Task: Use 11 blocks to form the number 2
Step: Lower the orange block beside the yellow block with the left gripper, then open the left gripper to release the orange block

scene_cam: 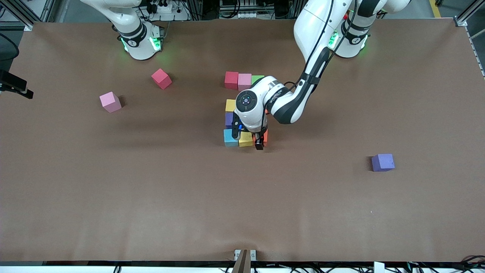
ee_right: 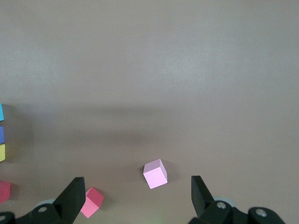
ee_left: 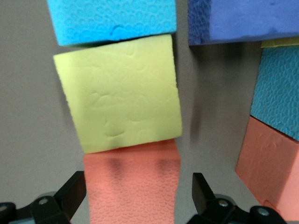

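In the table's middle the blocks lie together as the number 2 (scene_cam: pixel 230 105): a red, pink (scene_cam: pixel 244 81) and green row farthest from the front camera, then yellow, purple and a nearest row of light blue, yellow (scene_cam: pixel 245 139) and orange (scene_cam: pixel 265 135). The left hand hides the figure's middle. My left gripper (scene_cam: pixel 260 141) (ee_left: pixel 136 193) is open astride the orange block (ee_left: pixel 133 182), with a gap at each finger. That block touches the yellow one (ee_left: pixel 119 98). My right gripper (ee_right: pixel 135 196) hangs open and waits high over its end of the table.
Three loose blocks lie apart from the figure: a pink one (scene_cam: pixel 110 102) (ee_right: pixel 155 173) and a red one (scene_cam: pixel 161 78) (ee_right: pixel 92 201) toward the right arm's end, and a purple one (scene_cam: pixel 382 162) toward the left arm's end, nearer the front camera.
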Robot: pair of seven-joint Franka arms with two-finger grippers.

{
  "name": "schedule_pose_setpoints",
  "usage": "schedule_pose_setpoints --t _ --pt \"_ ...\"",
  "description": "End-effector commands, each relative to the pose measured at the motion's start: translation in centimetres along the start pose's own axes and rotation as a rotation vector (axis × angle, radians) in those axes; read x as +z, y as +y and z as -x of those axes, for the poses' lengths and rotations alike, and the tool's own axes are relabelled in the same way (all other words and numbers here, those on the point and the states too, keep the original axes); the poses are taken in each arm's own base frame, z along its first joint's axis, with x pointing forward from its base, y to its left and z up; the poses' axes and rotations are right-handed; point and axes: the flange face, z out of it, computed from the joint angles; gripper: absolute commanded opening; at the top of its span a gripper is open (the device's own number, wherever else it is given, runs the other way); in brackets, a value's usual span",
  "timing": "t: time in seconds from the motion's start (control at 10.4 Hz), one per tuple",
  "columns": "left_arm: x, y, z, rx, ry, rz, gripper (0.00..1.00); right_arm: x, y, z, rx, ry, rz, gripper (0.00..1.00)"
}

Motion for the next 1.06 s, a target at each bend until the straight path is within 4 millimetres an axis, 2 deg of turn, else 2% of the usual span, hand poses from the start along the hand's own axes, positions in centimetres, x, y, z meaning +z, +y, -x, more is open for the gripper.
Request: schedule_pose_setpoints --t 0.0,0.48,0.67,0.96 --pt "-1.9 -0.5 0.4 0.004 0.005 -0.015 1.0 -0.3 -0.1 0.2 0.005 -0.002 0.001 1.0" --pt "-7.3 -0.4 3.1 0.011 -0.009 0.001 1.0 -0.3 -0.1 0.2 0.005 -0.002 0.001 1.0" --pt "-10.6 -2.9 7.1 -0.063 0.012 0.003 1.0 -0.2 -0.1 0.2 0.005 -0.004 0.0 1.0" --pt "-15.4 -6.7 15.3 -0.189 0.048 -0.02 1.0 -0.2 -0.1 0.2 0.004 -0.005 0.0 1.0"
